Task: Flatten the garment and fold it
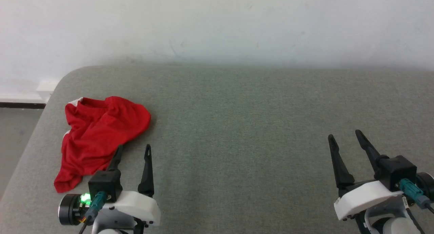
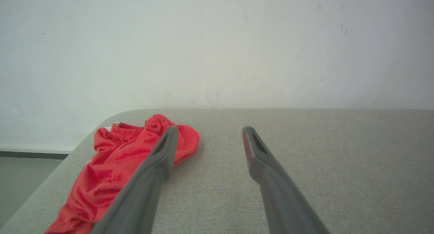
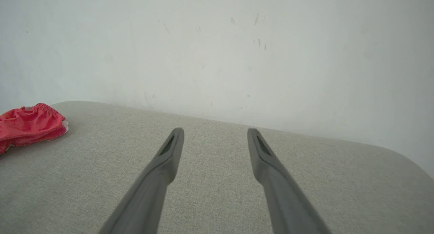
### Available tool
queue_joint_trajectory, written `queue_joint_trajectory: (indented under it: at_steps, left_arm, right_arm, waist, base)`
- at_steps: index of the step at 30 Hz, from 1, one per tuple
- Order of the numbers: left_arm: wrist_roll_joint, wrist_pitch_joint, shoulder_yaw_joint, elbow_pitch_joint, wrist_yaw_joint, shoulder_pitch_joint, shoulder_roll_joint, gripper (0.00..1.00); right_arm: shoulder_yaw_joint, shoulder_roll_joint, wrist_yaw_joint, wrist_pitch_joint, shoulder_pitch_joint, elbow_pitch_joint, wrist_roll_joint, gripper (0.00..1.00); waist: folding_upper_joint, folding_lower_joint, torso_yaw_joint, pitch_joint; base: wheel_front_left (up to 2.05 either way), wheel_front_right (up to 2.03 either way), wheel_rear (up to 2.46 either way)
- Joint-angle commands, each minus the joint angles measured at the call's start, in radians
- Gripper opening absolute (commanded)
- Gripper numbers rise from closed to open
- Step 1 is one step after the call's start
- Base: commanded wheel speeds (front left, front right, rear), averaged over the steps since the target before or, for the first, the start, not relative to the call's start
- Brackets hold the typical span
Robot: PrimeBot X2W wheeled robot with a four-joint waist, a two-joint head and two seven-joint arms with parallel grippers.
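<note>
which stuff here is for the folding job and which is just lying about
For the job:
garment, crumpled at the far left
left gripper, open, beside it
right gripper, open, well off to the right
table, the surface to fold on

Just there:
wall
floor

Garment (image 1: 98, 135): one pair of shorts, bright red, soft fabric with slight sheen. White trim showing at 9 and 11 o'clock of heap. Gathered elastic waistband at 12 o'clock end. State: crumpled, bunched, neither flattened nor folded. Pose: elongated heap, bulk at 12 o'clock, narrow tail trailing to 7 o'clock. Location: grey fabric surface (image 1: 237, 125), 9 o'clock side, near rounded corner.
</note>
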Motion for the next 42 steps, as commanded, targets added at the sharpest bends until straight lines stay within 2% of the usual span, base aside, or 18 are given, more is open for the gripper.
queue_joint_trajectory:
  at_steps: [1, 42]
  left_arm:
    - [-0.006, -0.009, -0.004, -0.001, 0.01, 0.002, -0.002, 1.0]
    - [-0.031, -0.093, -0.073, -0.006, 0.06, 0.009, -0.003, 1.0]
  right_arm:
    - [0.0, 0.001, -0.001, -0.009, 0.007, -0.005, 0.01, 1.0]
    - [0.02, 0.003, -0.001, -0.092, 0.023, -0.019, 0.033, 1.0]
  waist:
    - [0.0, 0.0, 0.014, 0.001]
    - [0.0, 0.0, 0.295, 0.001]
  base:
    - [0.0, 0.0, 0.0]
    - [0.0, 0.0, 0.0]
